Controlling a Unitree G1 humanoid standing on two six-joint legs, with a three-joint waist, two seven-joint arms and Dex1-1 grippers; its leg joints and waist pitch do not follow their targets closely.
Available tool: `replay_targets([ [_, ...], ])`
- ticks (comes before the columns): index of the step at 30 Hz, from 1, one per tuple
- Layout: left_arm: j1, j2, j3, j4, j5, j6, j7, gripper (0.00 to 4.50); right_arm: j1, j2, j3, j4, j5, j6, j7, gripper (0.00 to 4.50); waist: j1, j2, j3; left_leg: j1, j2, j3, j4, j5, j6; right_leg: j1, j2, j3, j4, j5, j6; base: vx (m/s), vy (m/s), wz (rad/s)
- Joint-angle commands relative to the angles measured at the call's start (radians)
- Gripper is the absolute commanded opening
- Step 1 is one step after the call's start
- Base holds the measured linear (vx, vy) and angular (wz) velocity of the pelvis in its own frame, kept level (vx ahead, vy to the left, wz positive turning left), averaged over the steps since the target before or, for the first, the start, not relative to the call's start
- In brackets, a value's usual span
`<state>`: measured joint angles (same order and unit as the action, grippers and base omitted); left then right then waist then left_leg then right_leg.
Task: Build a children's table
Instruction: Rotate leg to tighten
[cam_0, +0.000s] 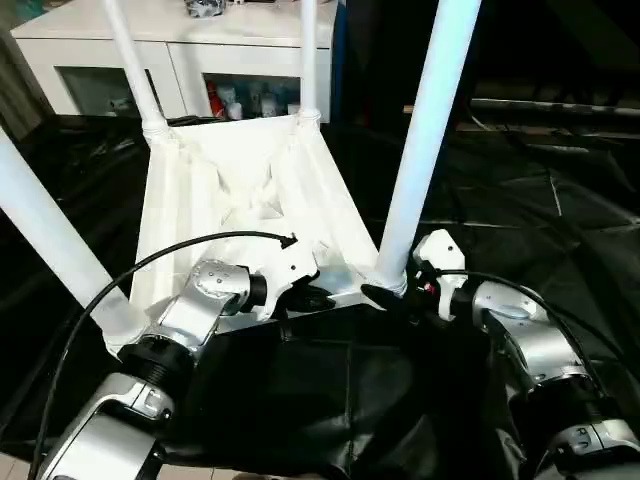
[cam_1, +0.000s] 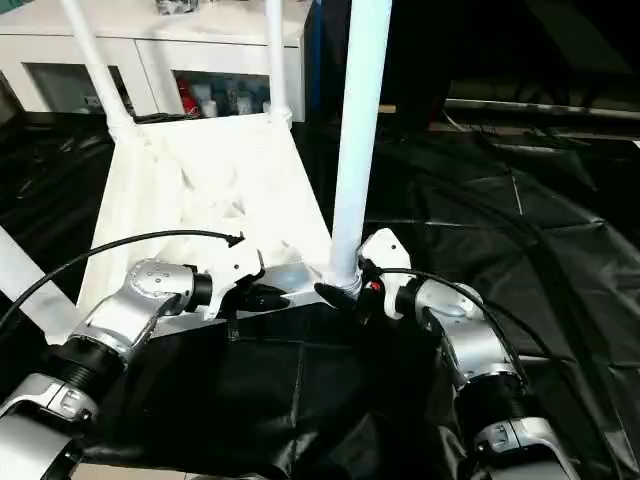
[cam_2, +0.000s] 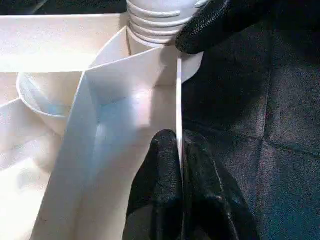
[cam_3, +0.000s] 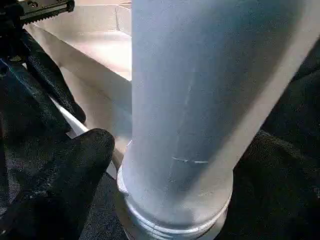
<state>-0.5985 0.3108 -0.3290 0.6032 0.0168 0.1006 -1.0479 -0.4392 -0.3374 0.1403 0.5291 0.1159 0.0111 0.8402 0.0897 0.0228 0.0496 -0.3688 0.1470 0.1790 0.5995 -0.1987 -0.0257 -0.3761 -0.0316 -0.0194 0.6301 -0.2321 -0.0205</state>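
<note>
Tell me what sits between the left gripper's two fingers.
The thin near edge wall of the tabletop stands between the left gripper's black fingers, pinched there; the left wrist view shows it.

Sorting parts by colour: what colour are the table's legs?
White, like the tabletop; the near right leg shows it best in the left eye view.

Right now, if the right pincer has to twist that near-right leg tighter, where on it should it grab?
Low on the near-right leg, just above the threaded collar at the corner socket, coming in from the robot's right, where the right pincer already sits. The tube is widest there, and the left pincer clamps the table top's edge wall, probably bracing against the twist.
</note>
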Motion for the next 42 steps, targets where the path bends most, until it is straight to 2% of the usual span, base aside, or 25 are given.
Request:
replay_targets([
  [1,0.025,0.000,-0.010,0.012,0.002,-0.010,-0.018,0.00,-0.022,0.002,-0.016,0.018,0.010,-0.014,0.008,4.30,-0.002,-0.018,-0.050,0.009,0.088,-0.034,-0.070,-0.141,0.068,0.032,-0.123,0.052,-0.091,-0.160,-0.218,0.000,0.000,0.00],
  [2,0.024,0.001,-0.010,0.012,0.002,-0.008,-0.020,0.00,-0.026,0.005,-0.019,0.027,0.012,-0.018,0.012,4.02,-0.003,-0.019,-0.049,0.009,0.088,-0.034,-0.070,-0.143,0.068,0.032,-0.124,0.052,-0.092,-0.161,-0.219,0.000,0.000,0.00],
  [5,0.023,0.003,-0.010,0.014,0.003,-0.008,-0.022,0.00,-0.029,0.006,-0.019,0.040,0.013,-0.027,0.019,3.87,-0.002,-0.018,-0.049,0.009,0.088,-0.035,-0.071,-0.148,0.066,0.032,-0.124,0.052,-0.093,-0.173,-0.221,0.000,0.000,0.00],
  [10,0.023,0.010,-0.007,0.014,0.002,-0.004,-0.030,0.00,-0.033,0.008,-0.022,0.055,0.018,-0.038,0.031,3.41,-0.002,-0.019,-0.048,0.010,0.088,-0.034,-0.072,-0.155,0.066,0.031,-0.124,0.052,-0.094,-0.182,-0.219,0.000,0.000,0.00],
  [11,0.024,0.012,-0.007,0.014,0.003,-0.003,-0.032,0.00,-0.034,0.008,-0.023,0.059,0.018,-0.040,0.033,3.18,-0.002,-0.020,-0.048,0.009,0.089,-0.035,-0.072,-0.156,0.066,0.031,-0.125,0.053,-0.094,-0.186,-0.219,0.000,0.000,0.00],
  [17,0.030,0.021,-0.008,0.007,0.003,-0.001,-0.040,0.00,-0.033,0.011,-0.027,0.073,0.021,-0.050,0.046,2.79,-0.003,-0.018,-0.047,0.009,0.090,-0.035,-0.073,-0.161,0.063,0.030,-0.124,0.053,-0.094,-0.186,-0.221,0.000,0.000,0.00],
  [22,0.027,0.004,0.010,0.016,0.002,0.017,0.001,0.00,-0.029,0.045,-0.049,0.104,0.020,-0.032,-0.025,2.74,-0.005,-0.017,-0.046,0.009,0.090,-0.035,-0.075,-0.163,0.063,0.028,-0.125,0.053,-0.095,-0.188,-0.224,0.000,0.000,0.00],
  [23,0.020,-0.014,0.025,0.027,0.001,0.028,0.044,0.00,-0.036,0.065,-0.065,0.133,0.010,-0.031,-0.096,2.74,-0.008,-0.018,-0.045,0.011,0.090,-0.034,-0.076,-0.173,0.055,0.026,-0.125,0.054,-0.096,-0.208,-0.225,0.000,0.000,0.00],
  [25,0.005,-0.047,0.045,0.047,0.007,0.047,0.126,0.00,-0.047,0.103,-0.097,0.181,0.004,-0.031,-0.215,2.73,-0.012,-0.017,-0.044,0.008,0.089,-0.038,-0.079,-0.181,0.045,0.030,-0.126,0.052,-0.098,-0.238,-0.221,0.000,0.000,0.00],
  [26,-0.015,-0.088,0.067,0.074,0.016,0.071,0.231,0.00,-0.057,0.149,-0.134,0.225,0.003,-0.019,-0.357,2.73,-0.017,-0.016,-0.043,0.014,0.089,-0.038,-0.081,-0.202,0.029,0.023,-0.126,0.053,-0.101,-0.272,-0.217,0.000,0.000,0.00],
  [27,-0.023,-0.105,0.076,0.082,0.015,0.084,0.265,0.00,-0.061,0.166,-0.145,0.238,0.001,-0.011,-0.411,2.73,-0.021,-0.016,-0.041,0.017,0.088,-0.038,-0.083,-0.220,0.017,0.019,-0.125,0.054,-0.105,-0.301,-0.213,0.000,0.000,0.00],
  [29,-0.028,-0.118,0.083,0.088,0.014,0.094,0.291,0.00,-0.064,0.179,-0.153,0.248,0.000,-0.004,-0.452,2.72,-0.025,-0.019,-0.042,0.016,0.086,-0.038,-0.083,-0.222,0.010,0.021,-0.126,0.055,-0.105,-0.310,-0.208,0.000,0.000,0.00],
  [30,-0.035,-0.135,0.094,0.093,0.012,0.110,0.326,0.00,-0.067,0.197,-0.164,0.260,-0.002,0.005,-0.508,2.72,-0.023,-0.018,-0.044,0.013,0.086,-0.038,-0.081,-0.212,0.018,0.024,-0.128,0.056,-0.106,-0.303,-0.199,0.000,0.000,0.00],
  [31,-0.035,-0.135,0.094,0.093,0.012,0.110,0.326,0.00,-0.067,0.197,-0.164,0.260,-0.002,0.005,-0.508,2.72,-0.023,-0.018,-0.044,0.014,0.086,-0.035,-0.080,-0.206,0.022,0.021,-0.128,0.057,-0.107,-0.291,-0.198,0.000,0.000,0.00],
  [32,-0.046,-0.163,0.107,0.106,0.013,0.123,0.384,0.00,-0.074,0.220,-0.163,0.274,-0.023,0.016,-0.592,2.72,-0.025,-0.019,-0.047,0.010,0.085,-0.033,-0.080,-0.173,0.032,0.023,-0.125,0.055,-0.101,-0.234,-0.203,0.000,0.000,0.00],
  [34,-0.059,-0.194,0.113,0.121,0.019,0.136,0.437,0.00,-0.086,0.250,-0.156,0.290,-0.046,0.024,-0.660,2.72,-0.027,-0.018,-0.049,0.010,0.084,-0.030,-0.078,-0.152,0.042,0.024,-0.123,0.053,-0.098,-0.182,-0.213,0.000,0.000,0.00],
  [35,-0.074,-0.230,0.107,0.148,0.037,0.144,0.497,0.00,-0.108,0.290,-0.147,0.308,-0.060,0.016,-0.704,2.72,-0.028,-0.022,-0.049,0.008,0.083,-0.029,-0.078,-0.146,0.044,0.025,-0.123,0.052,-0.096,-0.170,-0.216,0.000,0.000,0.00],
  [36,-0.074,-0.230,0.107,0.148,0.037,0.144,0.497,0.00,-0.108,0.290,-0.147,0.308,-0.060,0.016,-0.704,2.72,-0.025,-0.019,-0.052,0.012,0.085,-0.028,-0.076,-0.143,0.052,0.025,-0.127,0.051,-0.096,-0.149,-0.222,0.000,0.000,0.00],
  [37,-0.075,-0.232,0.106,0.149,0.040,0.144,0.500,0.00,-0.110,0.292,-0.146,0.310,-0.061,0.014,-0.705,2.72,-0.024,-0.019,-0.051,0.010,0.085,-0.027,-0.076,-0.140,0.056,0.027,-0.127,0.051,-0.096,-0.141,-0.220,0.000,0.000,0.00],
  [38,-0.078,-0.238,0.102,0.155,0.048,0.142,0.510,0.00,-0.118,0.300,-0.144,0.317,-0.063,0.006,-0.706,3.07,-0.024,-0.019,-0.052,0.010,0.087,-0.026,-0.076,-0.131,0.066,0.028,-0.128,0.050,-0.094,-0.118,-0.220,0.000,0.000,0.00],
  [39,-0.078,-0.240,0.095,0.159,0.055,0.137,0.505,0.00,-0.124,0.306,-0.143,0.318,-0.059,-0.008,-0.685,3.07,-0.025,-0.017,-0.053,0.010,0.088,-0.025,-0.076,-0.126,0.072,0.028,-0.127,0.049,-0.093,-0.100,-0.221,0.000,0.000,0.00],
  [40,-0.076,-0.238,0.088,0.159,0.060,0.133,0.492,0.00,-0.130,0.309,-0.150,0.315,-0.041,-0.022,-0.663,3.28,-0.024,-0.013,-0.053,0.011,0.089,-0.025,-0.076,-0.127,0.074,0.028,-0.128,0.049,-0.092,-0.093,-0.223,0.000,0.000,0.00],
  [41,-0.075,-0.236,0.084,0.159,0.063,0.130,0.482,0.00,-0.134,0.310,-0.156,0.313,-0.029,-0.032,-0.649,3.28,-0.026,-0.014,-0.052,0.011,0.091,-0.024,-0.077,-0.140,0.077,0.028,-0.130,0.049,-0.095,-0.096,-0.225,0.000,0.000,0.00],
  [42,-0.073,-0.232,0.080,0.157,0.063,0.131,0.470,0.00,-0.137,0.307,-0.158,0.310,-0.025,-0.039,-0.642,3.44,-0.027,-0.011,-0.050,0.013,0.091,-0.024,-0.078,-0.155,0.076,0.027,-0.129,0.049,-0.096,-0.111,-0.226,0.000,0.000,0.00],
])
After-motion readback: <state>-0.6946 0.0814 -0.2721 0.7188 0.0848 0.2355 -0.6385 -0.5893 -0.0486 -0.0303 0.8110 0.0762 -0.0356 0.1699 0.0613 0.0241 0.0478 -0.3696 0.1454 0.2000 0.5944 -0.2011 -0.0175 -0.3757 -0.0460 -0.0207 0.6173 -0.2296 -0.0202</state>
